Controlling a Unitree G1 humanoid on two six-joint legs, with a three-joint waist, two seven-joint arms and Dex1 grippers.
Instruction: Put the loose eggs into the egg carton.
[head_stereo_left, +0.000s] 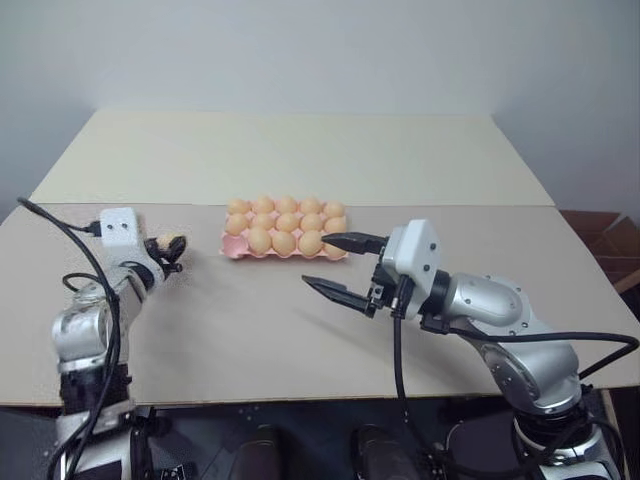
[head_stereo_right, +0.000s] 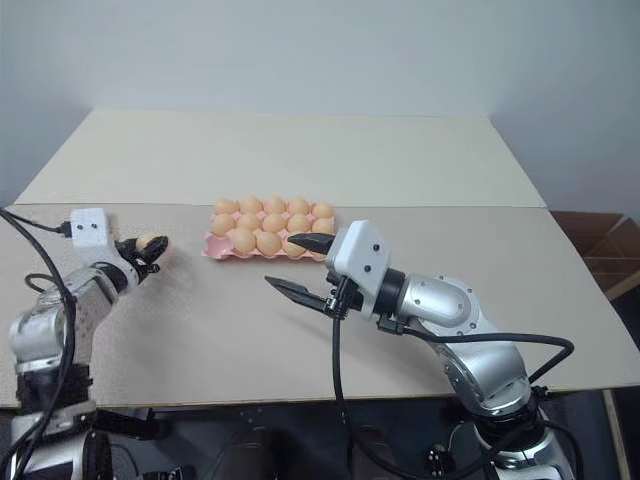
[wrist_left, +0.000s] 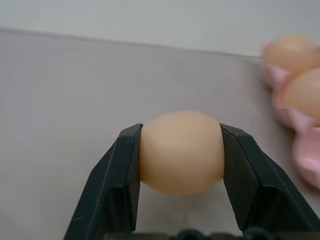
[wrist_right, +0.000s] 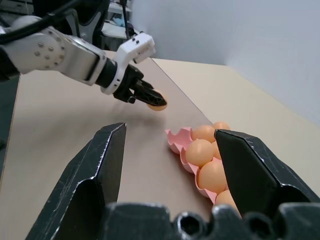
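Left claw (head_stereo_left: 172, 247) clenched on one loose egg (head_stereo_left: 166, 243), raised off the bench (head_stereo_left: 250, 330); egg carton (head_stereo_left: 285, 228) lies at its 3 o'clock, nearby, long axis crosswise; right claw (head_stereo_left: 344, 265), released and empty, sits at the carton's 5 o'clock.

Soft, even indoor light, faint shadows, no glare; the left wrist view's background is blurred.

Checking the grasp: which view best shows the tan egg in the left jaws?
The left wrist view: the smooth tan oval egg sits large, clamped between both black fingers. The eye views show it small, the right wrist view from afar.
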